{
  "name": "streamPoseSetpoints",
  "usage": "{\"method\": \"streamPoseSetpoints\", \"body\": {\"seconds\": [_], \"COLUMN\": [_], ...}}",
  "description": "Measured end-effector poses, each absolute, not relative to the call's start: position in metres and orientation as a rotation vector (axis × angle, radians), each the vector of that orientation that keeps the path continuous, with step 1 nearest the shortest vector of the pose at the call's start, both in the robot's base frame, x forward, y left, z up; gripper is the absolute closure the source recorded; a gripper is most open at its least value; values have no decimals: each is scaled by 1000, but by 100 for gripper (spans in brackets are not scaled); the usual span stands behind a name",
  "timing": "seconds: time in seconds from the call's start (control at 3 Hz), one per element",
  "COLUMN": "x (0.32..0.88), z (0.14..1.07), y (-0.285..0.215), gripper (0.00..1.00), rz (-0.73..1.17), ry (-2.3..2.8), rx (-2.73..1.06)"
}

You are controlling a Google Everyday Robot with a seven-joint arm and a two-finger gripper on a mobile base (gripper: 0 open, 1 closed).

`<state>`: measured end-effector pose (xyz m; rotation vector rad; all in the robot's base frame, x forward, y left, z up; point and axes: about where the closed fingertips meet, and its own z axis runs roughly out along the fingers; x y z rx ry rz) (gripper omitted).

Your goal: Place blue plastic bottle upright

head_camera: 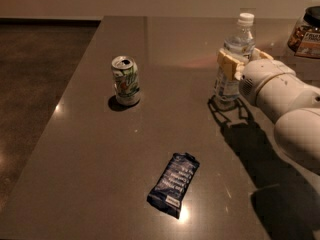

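Note:
The blue plastic bottle [226,86], clear with a white cap and a pale label, stands upright at the table's back right. Its base is on or just above its own shadow on the table [100,159]. My gripper [244,59] reaches in from the right and is shut on the bottle at mid-height. One tan finger pad [229,63] lies on the bottle's near side, and the other finger shows behind it. The white arm fills the right edge.
A green-and-white soda can [125,80] stands upright at the left middle. A dark blue snack wrapper [173,184] lies flat near the front. A jar with a dark lid [306,31] stands at the back right corner. The floor lies beyond the table's left edge.

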<state>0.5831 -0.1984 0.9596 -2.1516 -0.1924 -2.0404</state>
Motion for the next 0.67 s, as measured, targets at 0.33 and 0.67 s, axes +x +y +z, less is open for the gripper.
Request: {"method": "streamPoseSetpoints", "body": {"seconds": [0.33, 0.67], "x": [585, 587], "z": [949, 947], "y": [-193, -188], "gripper": [97, 75], "rz": [-2077, -2117], "ry": [-138, -104], "rx": [-2092, -2039]}}
